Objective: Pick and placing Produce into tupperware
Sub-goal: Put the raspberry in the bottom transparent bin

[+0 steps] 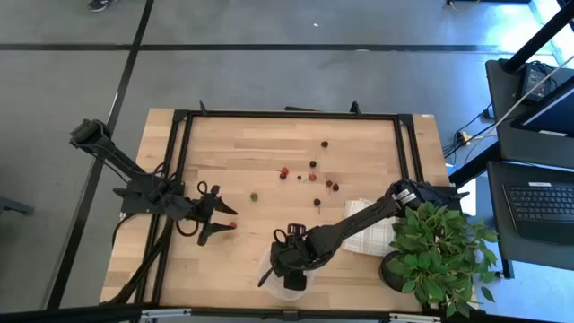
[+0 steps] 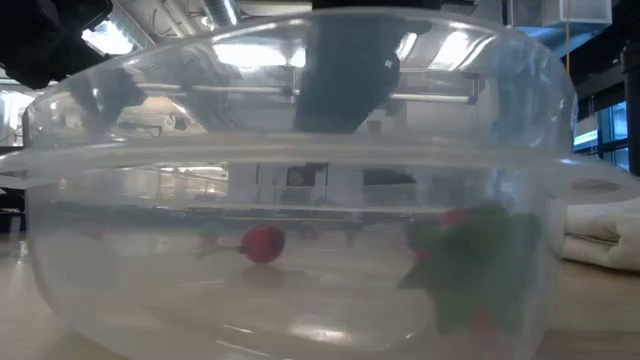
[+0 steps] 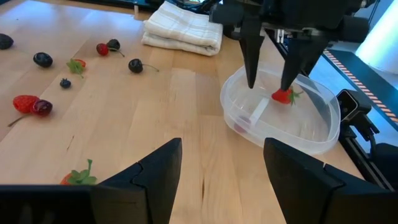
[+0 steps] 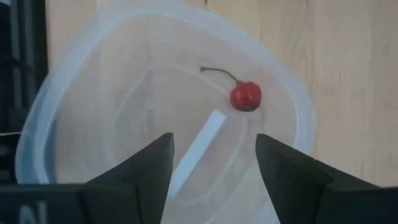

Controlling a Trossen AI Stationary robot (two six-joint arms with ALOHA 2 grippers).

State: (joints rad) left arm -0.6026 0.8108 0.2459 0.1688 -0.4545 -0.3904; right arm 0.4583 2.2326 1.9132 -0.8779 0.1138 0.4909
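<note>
With a cherry (image 4: 245, 96) and a strawberry (image 3: 283, 96) already in the tupperware (image 3: 323, 134), the right gripper (image 3: 272, 84) hung above it, jaws apart and empty, the left gripper (image 1: 218, 229) waited open, and most produce (image 1: 311, 172) remained on the table (image 1: 359, 152).

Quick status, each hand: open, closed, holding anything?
Left hand: open, empty.
Right hand: open above the tupperware, holding nothing.

One cherry (image 4: 245, 96) lies in the tupperware (image 4: 74, 81) (others on the table (image 3: 186, 93)).
</note>
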